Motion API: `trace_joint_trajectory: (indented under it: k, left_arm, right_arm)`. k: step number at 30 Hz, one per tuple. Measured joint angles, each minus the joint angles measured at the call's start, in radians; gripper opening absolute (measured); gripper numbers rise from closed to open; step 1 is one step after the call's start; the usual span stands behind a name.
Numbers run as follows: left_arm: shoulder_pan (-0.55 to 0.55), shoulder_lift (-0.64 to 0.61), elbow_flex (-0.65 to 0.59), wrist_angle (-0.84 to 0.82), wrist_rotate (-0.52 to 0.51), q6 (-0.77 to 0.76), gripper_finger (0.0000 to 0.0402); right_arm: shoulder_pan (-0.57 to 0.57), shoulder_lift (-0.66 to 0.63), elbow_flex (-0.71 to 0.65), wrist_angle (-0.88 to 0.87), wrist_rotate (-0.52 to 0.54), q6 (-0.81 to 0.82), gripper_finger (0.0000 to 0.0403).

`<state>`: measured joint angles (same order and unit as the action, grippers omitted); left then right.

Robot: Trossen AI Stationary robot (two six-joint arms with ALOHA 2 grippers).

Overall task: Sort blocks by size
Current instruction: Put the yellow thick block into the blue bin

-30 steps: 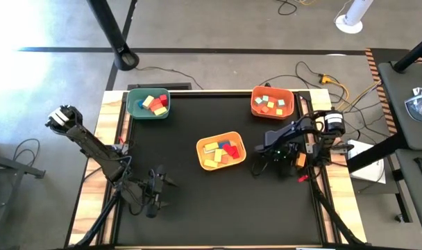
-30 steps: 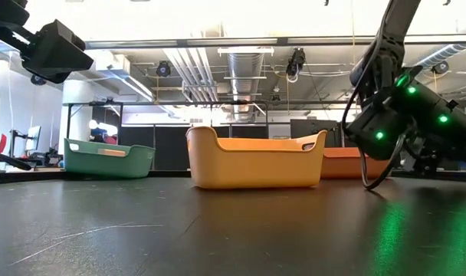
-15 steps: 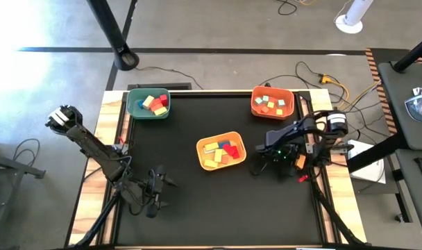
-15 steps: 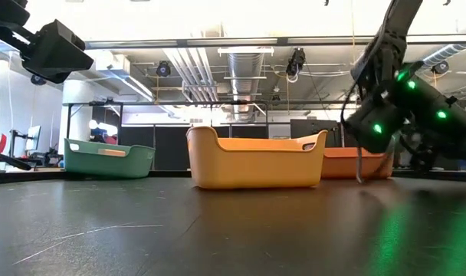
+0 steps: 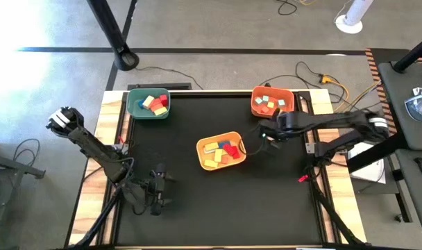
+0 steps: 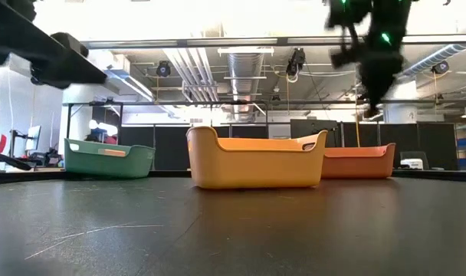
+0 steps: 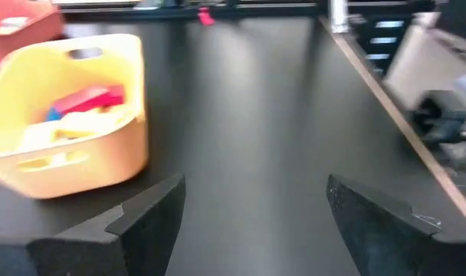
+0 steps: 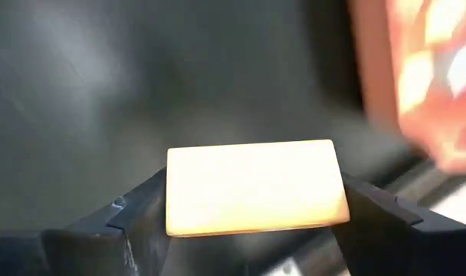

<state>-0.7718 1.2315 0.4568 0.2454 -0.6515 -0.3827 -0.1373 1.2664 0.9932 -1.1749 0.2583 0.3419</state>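
A pale yellow flat block (image 8: 254, 186) sits clamped between the 2 dark fingers (image 8: 137, 211) of the right hand (image 5: 264, 132). It shows as a plain rectangular slab with its long axis running straight across from one finger to the other, its broad face toward the wrist camera. Glare washes out its surface, so no finer detail can be made out.

From above, the right hand hangs over the black worktop (image 5: 218, 201) between the yellow bin (image 5: 221, 151) and the orange bin (image 5: 272, 103), and the block itself is too small to pick out there. The yellow bin holds red, yellow and blue blocks (image 5: 222, 151); the orange bin and the green bin (image 5: 148, 104) hold more.

The left hand (image 5: 157, 186) waits near the worktop's front left, fingers spread wide with nothing between them. In the low view the right arm is cut off at the top edge.
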Motion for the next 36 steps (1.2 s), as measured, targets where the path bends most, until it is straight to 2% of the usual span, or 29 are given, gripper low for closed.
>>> trace_joint_trajectory:
  k: [5, 11, 16, 20, 23, 25, 26, 31, 36]
  left_arm:
    - [0.087, 0.042, 0.000, -0.001, -0.042, -0.036, 0.0303]
    - [0.277, -0.023, 0.000, -0.079, 0.049, -0.011, 0.0303]
    - [0.424, -0.118, 0.000, -0.083, 0.057, 0.192, 0.0303]
    - [0.426, -0.175, 0.016, 0.074, 0.056, 0.427, 0.0303]
    - [0.380, -0.224, 0.073, 0.028, -0.047, 0.596, 0.0303]
    - [0.350, -0.253, 0.108, -0.045, -0.137, 0.682, 0.0303]
    - [0.342, -0.268, 0.119, -0.075, -0.145, 0.702, 0.0303]
    - [0.345, -0.323, 0.114, -0.118, -0.024, 0.750, 0.0303]
    - [0.345, -0.329, 0.108, -0.142, -0.136, 0.820, 0.0303]
  right_arm:
    - [0.009, -0.087, 0.009, 0.366, -0.004, -0.174, 0.0285]
    - [-0.006, -0.020, 0.005, 0.743, -0.022, -0.382, 0.0281]
    - [-0.007, 0.109, 0.017, 1.119, -0.213, -0.442, 0.0281]
    - [-0.015, 0.214, 0.018, 1.486, -0.405, -0.265, 0.0280]
    - [-0.025, 0.282, 0.046, 1.651, -0.482, -0.133, 0.0280]
    - [-0.037, 0.327, 0.088, 1.663, -0.507, -0.084, 0.0280]
    - [-0.045, 0.354, 0.111, 1.658, -0.523, -0.058, 0.0280]
    - [-0.088, 0.523, 0.245, 1.679, -0.696, 0.190, 0.0282]
    - [-0.095, 0.627, 0.340, 1.688, -0.791, 0.277, 0.0280]
